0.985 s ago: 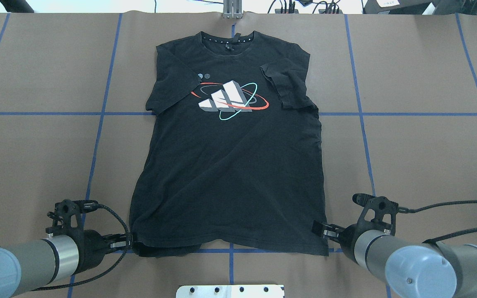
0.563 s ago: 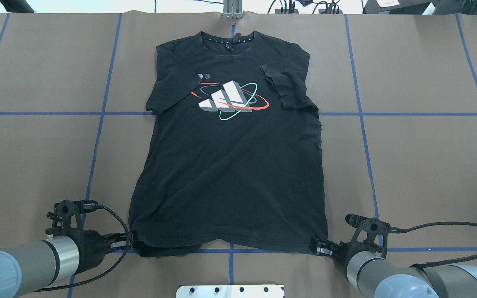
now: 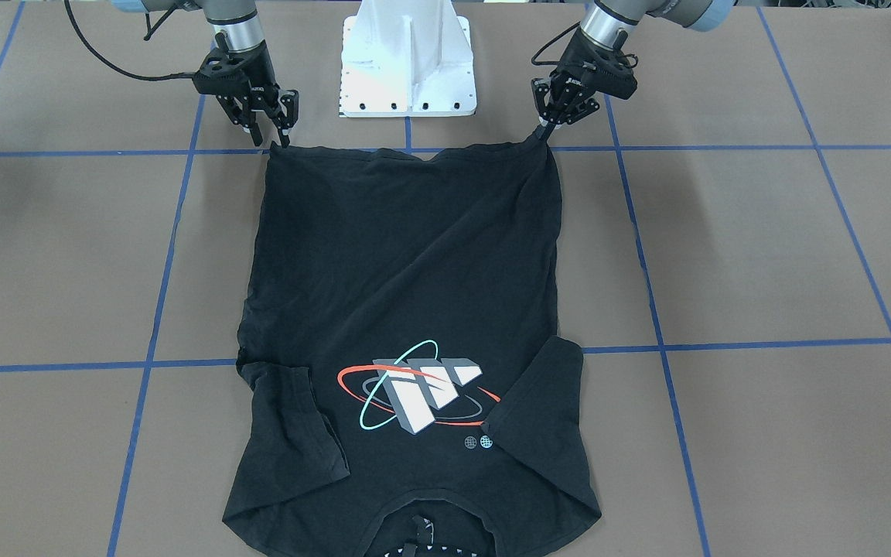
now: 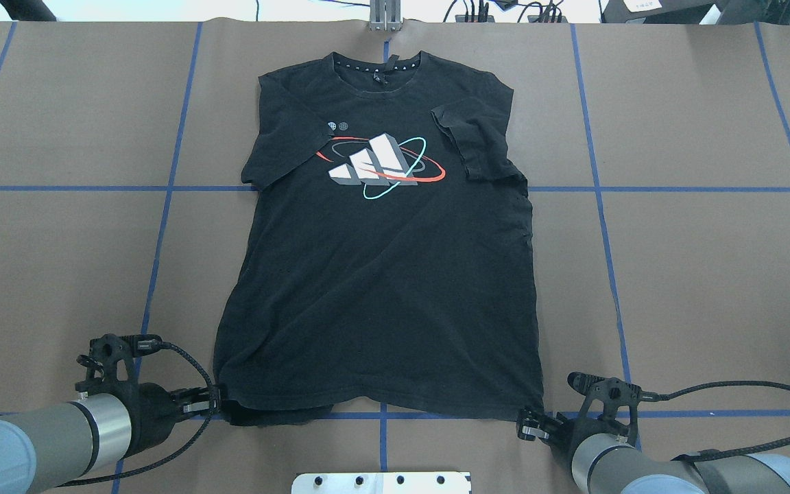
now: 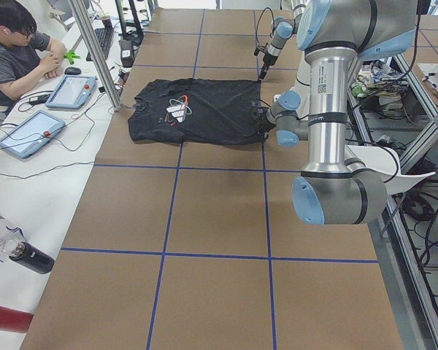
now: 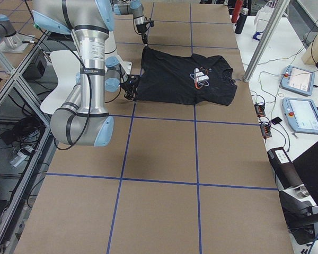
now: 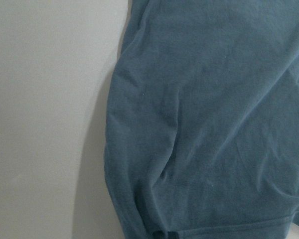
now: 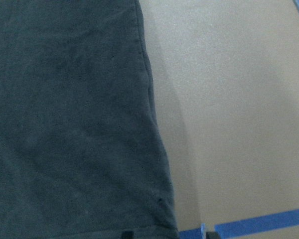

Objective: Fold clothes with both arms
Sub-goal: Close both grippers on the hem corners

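The black T-shirt (image 4: 381,274) lies flat, print up, collar at the far end, with both sleeves turned in over the chest. My left gripper (image 4: 213,405) is at the near left hem corner. In the front-facing view (image 3: 544,130) its fingers are together on that corner. My right gripper (image 4: 527,429) is at the near right hem corner. In the front-facing view (image 3: 270,139) its fingers stand apart on either side of the corner. The left wrist view shows shirt cloth (image 7: 214,124) beside bare table. The right wrist view shows cloth (image 8: 65,124) and the shirt's side edge.
The white pedestal base (image 3: 408,62) stands just behind the hem, between the arms. Blue tape lines (image 4: 601,189) cross the brown table. A metal post (image 4: 385,17) stands beyond the collar. An operator (image 5: 14,51) sits with tablets past the far edge.
My right gripper has moved back toward the robot's base along the shirt's right side, down to the hem corner. My left gripper has stayed at its corner.
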